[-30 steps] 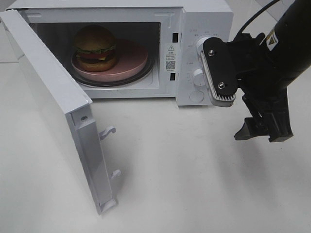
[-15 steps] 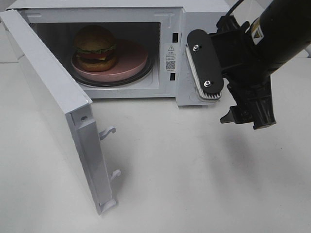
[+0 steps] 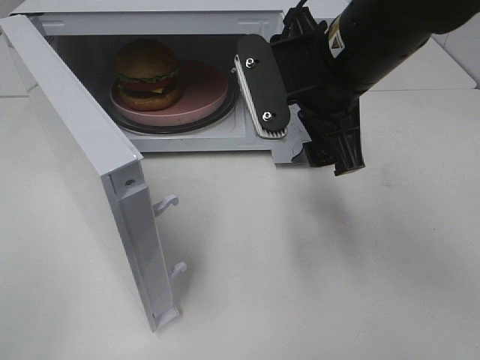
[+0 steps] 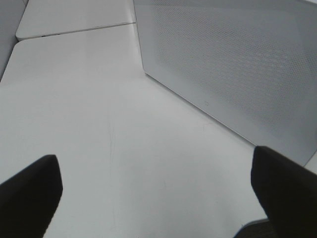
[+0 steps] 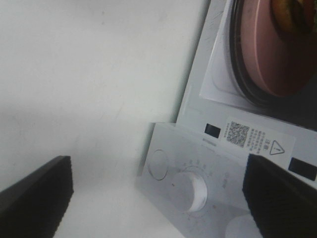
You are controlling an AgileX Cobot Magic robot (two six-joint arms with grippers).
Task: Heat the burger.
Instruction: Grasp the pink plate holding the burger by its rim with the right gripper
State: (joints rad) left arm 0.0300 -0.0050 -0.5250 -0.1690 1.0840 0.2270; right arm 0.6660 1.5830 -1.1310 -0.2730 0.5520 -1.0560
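The burger [image 3: 146,73], with a tan bun, lettuce and a dark patty, sits on a pink plate [image 3: 202,94] inside the open white microwave [image 3: 262,15]. A sliver of the burger [image 5: 292,12] and the plate [image 5: 267,54] show in the right wrist view. My right gripper [image 3: 300,120] is open and empty. It hovers in front of the microwave's control panel, with one finger [image 3: 259,86] at the right edge of the opening. My left gripper [image 4: 158,198] is open and empty above bare table, out of the exterior view.
The microwave door [image 3: 82,157] swings wide open to the front left, its two latch hooks [image 3: 166,202] pointing right. The control knob [image 5: 193,191] lies between my right fingers. A white perforated microwave panel [image 4: 228,64] stands beside the left gripper. The white table [image 3: 300,270] spreads in front.
My right gripper has moved left and toward the microwave, from right of the control panel to in front of it, its near finger now at the opening's edge. The burger, plate and door have not moved.
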